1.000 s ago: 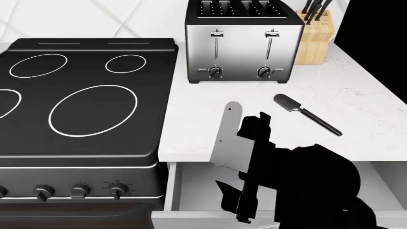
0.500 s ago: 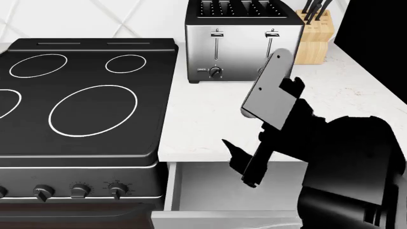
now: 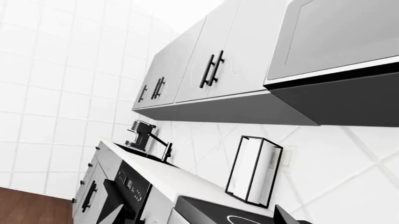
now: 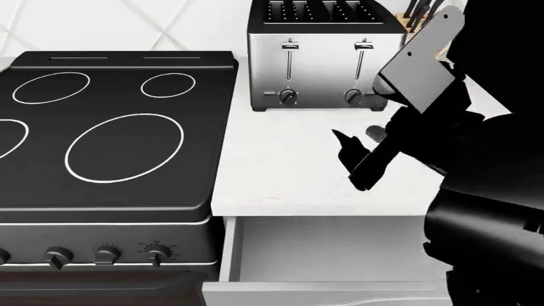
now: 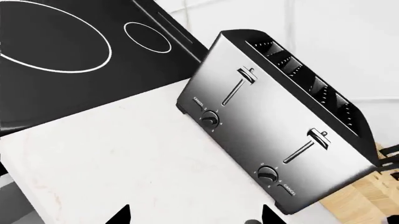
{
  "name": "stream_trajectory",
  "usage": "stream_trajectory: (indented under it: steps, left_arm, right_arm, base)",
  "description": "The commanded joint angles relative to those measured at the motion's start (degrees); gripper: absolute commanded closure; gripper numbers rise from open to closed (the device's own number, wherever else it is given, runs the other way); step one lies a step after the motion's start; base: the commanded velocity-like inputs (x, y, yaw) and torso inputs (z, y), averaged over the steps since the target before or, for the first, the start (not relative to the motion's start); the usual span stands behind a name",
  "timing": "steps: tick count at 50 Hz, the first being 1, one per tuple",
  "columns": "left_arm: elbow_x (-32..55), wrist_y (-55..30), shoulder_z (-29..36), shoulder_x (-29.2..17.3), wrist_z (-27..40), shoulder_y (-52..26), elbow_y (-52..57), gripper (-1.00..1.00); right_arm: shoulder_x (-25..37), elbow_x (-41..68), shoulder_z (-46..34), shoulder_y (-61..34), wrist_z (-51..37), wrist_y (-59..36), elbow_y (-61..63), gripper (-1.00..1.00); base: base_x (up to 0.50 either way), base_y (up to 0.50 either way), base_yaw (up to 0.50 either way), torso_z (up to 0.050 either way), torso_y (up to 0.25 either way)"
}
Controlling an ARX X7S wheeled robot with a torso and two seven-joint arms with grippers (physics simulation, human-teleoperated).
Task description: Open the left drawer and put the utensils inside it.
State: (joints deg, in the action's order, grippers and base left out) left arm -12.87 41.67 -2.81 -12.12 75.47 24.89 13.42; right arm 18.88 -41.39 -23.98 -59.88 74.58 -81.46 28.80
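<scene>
The spatula (image 4: 375,133) shows only as a sliver of rounded blade on the white surface (image 4: 281,166), just at 3 o'clock of my right gripper (image 4: 355,156) in the head view; the arm hides the rest. I cannot see its handle now, so I cannot read the long axis directly. I judge it runs away under the arm toward 4 or 5 o'clock. No spoon visible on the surface.

The left drawer (image 4: 323,258) stands pulled open at 6 o'clock, its white inside showing nothing from here, though the right arm covers its right end.

Right gripper hangs low over the surface in front of the toaster (image 4: 323,57). In the right wrist view two dark fingertips (image 5: 118,217) sit spread apart with bare surface between them, so I read it as open and empty. A small dark shape at the frame edge between them may be the blade; too little of it shows to tell.

Left gripper: not visible in the head view; its two dark fingertips show spread apart at the bottom of the left wrist view. Its wrist camera looks up at the wall cabinets (image 3: 206,70).

Right arm is clearly the nearer one. The coming move turns on closing that short gap toward 3 o'clock.
</scene>
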Motion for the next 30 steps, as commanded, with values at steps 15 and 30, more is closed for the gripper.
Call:
stream_trajectory:
  steps: [15, 30]
  left_arm:
    - [0.26, 0.27, -0.09, 0.09, 0.12, 0.14, -0.22, -1.00]
    - [0.19, 0.10, -0.15, 0.15, 0.09, 0.06, -0.26, -1.00]
  right_arm:
    - [-0.08, 1.00, 5.56, -0.95, -8.45, 7.16, -10.53, -1.00]
    - [-0.49, 2.46, 9.19, 0.06, -12.94, 9.85, -17.11, -1.00]
  base:
    - [0.00, 0.00, 0.00, 0.000, 0.000]
    - [0.00, 0.00, 0.00, 0.000, 0.000]
